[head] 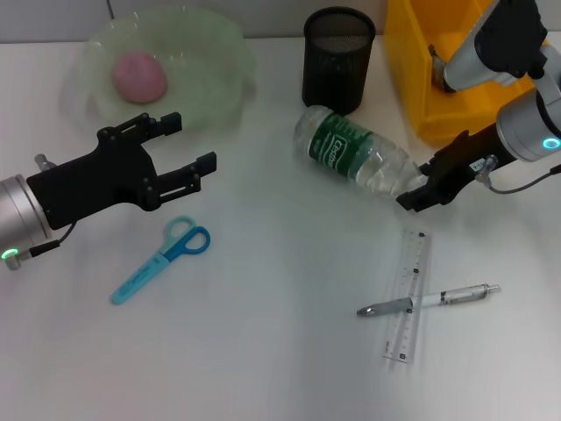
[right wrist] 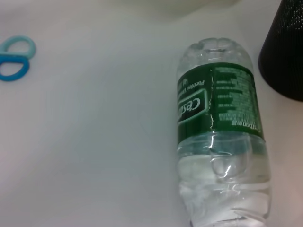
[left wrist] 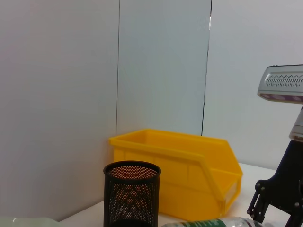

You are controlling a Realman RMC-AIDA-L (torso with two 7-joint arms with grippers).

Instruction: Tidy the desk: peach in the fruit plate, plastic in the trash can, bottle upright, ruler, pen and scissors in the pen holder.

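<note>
right gripper (head: 419, 195) at neck end of fallen clear plastic bottle with green label (head: 359, 158), likely to stand it; grip state unclear | left gripper (head: 180, 149) spread wide, empty, above blue-handled scissors (head: 161, 260) | pink peach (head: 138, 75) already plated

Materials and finishes on the desk

The bottle (head: 359, 160) is seen as clear, glossy plastic with a green printed label; the pen holder (head: 338, 59) as matt black mesh; the bin (left wrist: 189, 172) as smooth yellow plastic; the ruler (head: 407, 295) as transparent plastic.
</note>
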